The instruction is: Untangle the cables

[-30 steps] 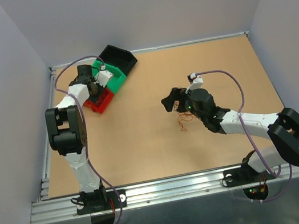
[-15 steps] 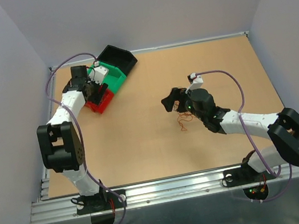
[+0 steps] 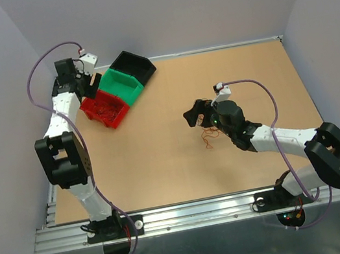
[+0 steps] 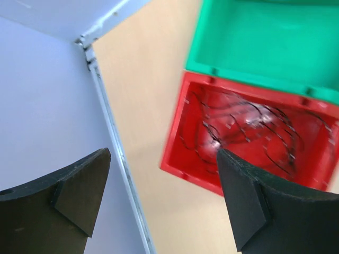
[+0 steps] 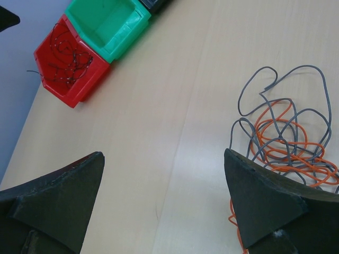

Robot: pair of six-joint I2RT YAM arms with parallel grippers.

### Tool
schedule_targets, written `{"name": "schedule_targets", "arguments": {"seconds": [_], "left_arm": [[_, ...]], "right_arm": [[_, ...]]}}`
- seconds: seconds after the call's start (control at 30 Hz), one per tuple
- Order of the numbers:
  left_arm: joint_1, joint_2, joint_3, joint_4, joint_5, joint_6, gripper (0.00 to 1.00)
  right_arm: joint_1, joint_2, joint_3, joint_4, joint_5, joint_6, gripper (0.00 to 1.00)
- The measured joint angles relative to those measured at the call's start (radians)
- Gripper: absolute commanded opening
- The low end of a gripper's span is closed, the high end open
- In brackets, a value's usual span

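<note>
A tangle of orange and grey cables (image 5: pixel 283 138) lies on the table beside my right gripper's right finger, and shows small in the top view (image 3: pixel 210 137). More thin dark curly cables (image 4: pixel 254 124) lie inside the red bin (image 4: pixel 185 168). My left gripper (image 4: pixel 163 153) hangs open and empty above the table's back left corner, left of the red bin (image 3: pixel 95 104). My right gripper (image 5: pixel 163 153) is open over bare table just left of the tangle, with nothing between its fingers. From above, the right gripper (image 3: pixel 195 114) sits mid-table.
A green bin (image 3: pixel 120 86) and a black bin (image 3: pixel 132 64) stand in a row behind the red one at the back left. The side wall (image 4: pixel 42 106) and a metal edge rail (image 4: pixel 111 137) run close by the left gripper.
My left gripper has opened and pulled up and back to the left, away from the bins, which now show uncovered. The right arm and the tangle have not moved.
</note>
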Motion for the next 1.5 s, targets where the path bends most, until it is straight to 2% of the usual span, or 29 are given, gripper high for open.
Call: {"name": "schedule_targets", "arguments": {"seconds": [0.3,0.5,0.6,0.63,0.77,0.83,1.13,1.17,1.2,1.3,1.37,1.5], "left_arm": [[0.075,0.279,0.292,-0.141,0.12,0.021,0.84],[0.07,0.372,0.315,-0.231,0.196,0.031,0.71],[0.067,0.381,0.315,-0.25,0.202,0.033,0.54],[0.066,0.381,0.308,-0.243,0.201,0.031,0.4],[0.066,0.367,0.212,-0.161,0.203,0.026,0.15],[0.069,0.332,0.153,-0.114,0.217,0.006,0.14],[0.064,0.086,-0.201,-0.049,0.273,-0.031,0.14],[0.06,0.061,-0.235,-0.045,0.277,-0.029,0.17],[0.053,0.035,-0.269,-0.042,0.281,-0.027,0.25],[0.038,-0.019,-0.335,-0.038,0.289,-0.019,0.68],[0.032,-0.047,-0.369,-0.045,0.283,-0.002,0.78],[0.025,-0.124,-0.407,-0.071,0.259,0.001,0.85]], "right_arm": [[0.0,0.0,0.0,0.0,0.0,-0.002,1.0],[0.0,0.0,0.0,0.0,-0.001,-0.002,1.0],[0.0,0.0,0.0,0.0,-0.001,-0.002,1.0],[0.0,0.0,0.0,0.0,-0.002,-0.002,1.0],[0.0,0.0,0.0,0.0,-0.004,-0.002,1.0],[0.0,0.0,0.0,0.0,-0.005,-0.002,1.0],[0.0,-0.002,0.0,0.0,-0.015,-0.002,1.0],[0.0,-0.002,0.0,0.0,-0.015,-0.002,1.0],[0.0,-0.002,0.0,0.0,-0.015,-0.002,1.0],[0.0,-0.002,0.0,0.0,0.0,-0.002,1.0],[0.0,0.0,0.0,-0.002,0.021,-0.001,1.0],[0.0,0.035,0.012,-0.061,0.141,0.011,0.99]]}}
